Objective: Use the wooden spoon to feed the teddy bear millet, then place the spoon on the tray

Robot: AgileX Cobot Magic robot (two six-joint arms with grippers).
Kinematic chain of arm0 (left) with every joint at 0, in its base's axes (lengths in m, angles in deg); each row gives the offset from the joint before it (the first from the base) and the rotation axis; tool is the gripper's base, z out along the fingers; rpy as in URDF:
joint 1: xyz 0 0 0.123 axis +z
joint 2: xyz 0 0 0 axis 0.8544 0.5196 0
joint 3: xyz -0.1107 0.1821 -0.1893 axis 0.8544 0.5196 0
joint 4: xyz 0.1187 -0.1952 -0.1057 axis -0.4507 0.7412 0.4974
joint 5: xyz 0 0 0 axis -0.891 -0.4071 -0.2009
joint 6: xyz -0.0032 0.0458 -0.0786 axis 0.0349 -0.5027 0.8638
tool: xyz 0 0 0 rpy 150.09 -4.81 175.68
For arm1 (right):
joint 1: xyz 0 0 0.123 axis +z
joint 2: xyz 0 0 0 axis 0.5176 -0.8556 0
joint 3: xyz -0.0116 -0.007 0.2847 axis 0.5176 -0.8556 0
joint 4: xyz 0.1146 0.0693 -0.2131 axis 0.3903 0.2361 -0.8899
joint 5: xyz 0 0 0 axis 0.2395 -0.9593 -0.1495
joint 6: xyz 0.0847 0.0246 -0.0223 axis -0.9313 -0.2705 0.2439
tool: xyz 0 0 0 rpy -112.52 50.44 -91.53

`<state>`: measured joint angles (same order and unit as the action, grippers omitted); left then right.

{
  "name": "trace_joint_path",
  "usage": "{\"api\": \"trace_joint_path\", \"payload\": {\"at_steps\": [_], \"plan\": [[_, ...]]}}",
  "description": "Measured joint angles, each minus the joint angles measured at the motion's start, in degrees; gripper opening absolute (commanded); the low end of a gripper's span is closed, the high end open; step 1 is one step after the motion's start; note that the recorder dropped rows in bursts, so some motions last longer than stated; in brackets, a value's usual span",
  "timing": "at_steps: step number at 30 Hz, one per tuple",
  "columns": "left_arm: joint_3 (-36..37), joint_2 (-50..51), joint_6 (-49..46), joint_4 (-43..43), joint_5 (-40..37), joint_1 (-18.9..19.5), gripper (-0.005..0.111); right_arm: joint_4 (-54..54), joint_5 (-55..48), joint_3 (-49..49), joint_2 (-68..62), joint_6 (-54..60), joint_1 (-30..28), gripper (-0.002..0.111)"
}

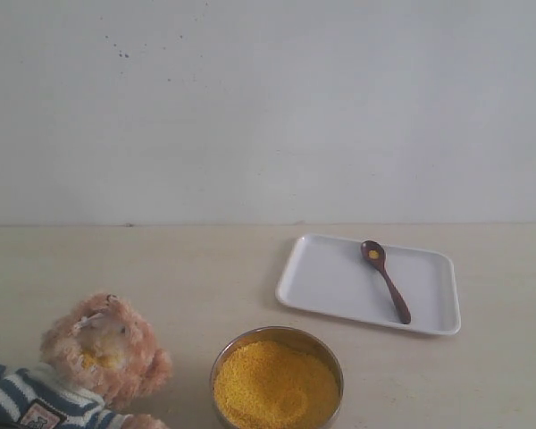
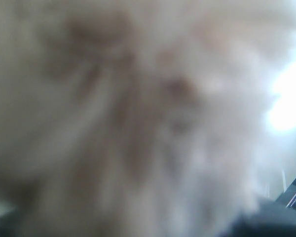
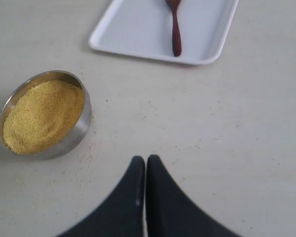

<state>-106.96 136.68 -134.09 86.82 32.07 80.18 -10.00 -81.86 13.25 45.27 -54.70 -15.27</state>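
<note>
Looks to me like the job's basically wrapped: the spoon is lying flat on the tray, in its right half, with nothing touching it. The tray sits at about 1 o'clock from the bowl of millet. In the exterior view the spoon's long axis runs roughly 11 to 5 o'clock, scoop end at 11 with a few yellow grains in it, handle tip pointing to 5, toward the tray's near rim. The right claw is pinched fully closed on nothing, hanging over bare desk with the bowl just off to one side. So the only thing left is backing out cleanly: I'd lift straight up first, then pull away, so it doesn't clip the bowl or tray. The bear is at 9 o'clock from the bowl, yellow bits on its muzzle. The left wrist camera is just blurry fur, so I can't tell what the left claw is doing.
</note>
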Motion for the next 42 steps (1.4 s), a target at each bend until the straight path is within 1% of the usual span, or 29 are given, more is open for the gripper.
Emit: {"api": "trace_joint_path", "payload": {"at_steps": [3, 10, 13, 21, 29, 35, 42], "plan": [[0.0, 0.0, 0.0, 0.0, 0.0, 0.0, 0.004, -1.0, 1.7, 0.0, 2.3, 0.9, 0.0, 0.000], [0.0, 0.0, 0.0, 0.0, 0.0, 0.0, 0.004, -6.0, 7.4, -0.4, 12.5, 5.1, 0.0, 0.000], [0.0, 0.0, 0.0, 0.0, 0.0, 0.0, 0.004, -7.3, 10.1, -3.8, 16.5, 5.5, 0.0, 0.000], [0.0, 0.0, 0.0, 0.0, 0.0, 0.0, 0.004, -7.6, 19.2, -17.9, 25.3, 5.4, 0.0, 0.000], [0.0, 0.0, 0.0, 0.0, 0.0, 0.0, 0.004, -7.6, 20.4, -24.5, 32.3, 5.3, 0.0, 0.000], [0.0, 0.0, 0.0, 0.0, 0.0, 0.0, 0.004, -7.6, 17.1, -24.7, 33.9, 5.3, 0.0, 0.000], [0.0, 0.0, 0.0, 0.0, 0.0, 0.0, 0.004, -7.6, 16.5, -24.9, 33.9, 5.3, 0.0, 0.000]]}}
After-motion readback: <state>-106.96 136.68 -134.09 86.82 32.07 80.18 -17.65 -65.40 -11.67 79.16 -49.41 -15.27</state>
